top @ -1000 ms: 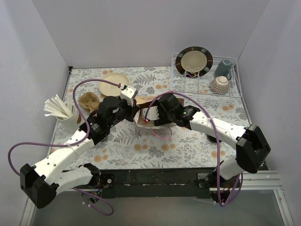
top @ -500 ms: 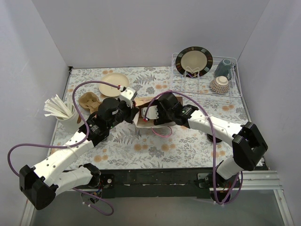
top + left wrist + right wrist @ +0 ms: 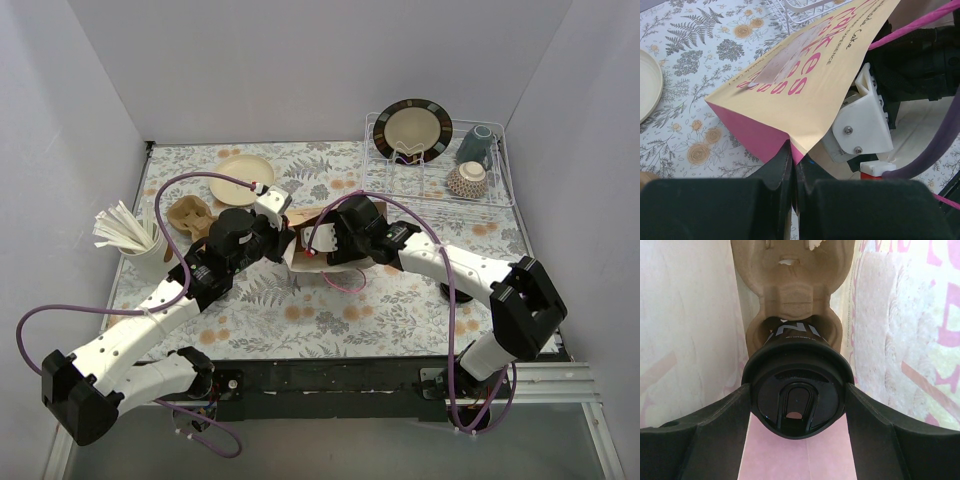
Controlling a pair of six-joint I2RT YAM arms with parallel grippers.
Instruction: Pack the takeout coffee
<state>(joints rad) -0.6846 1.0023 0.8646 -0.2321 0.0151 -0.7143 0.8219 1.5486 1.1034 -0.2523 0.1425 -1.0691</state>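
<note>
The left tool pinches the bag; the right tool grips the cup inside. If the bag slips, the cup could tip.

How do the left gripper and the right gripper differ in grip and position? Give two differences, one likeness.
Grip: the left gripper has jaws pinched shut on the edge of the paper bag; the right gripper has jaws wide around the takeout coffee. Position: the left gripper is outside the bag, at its mouth; the right gripper is inside it, facing a pulp cup carrier. Shared: both hold something at one bag.
</note>
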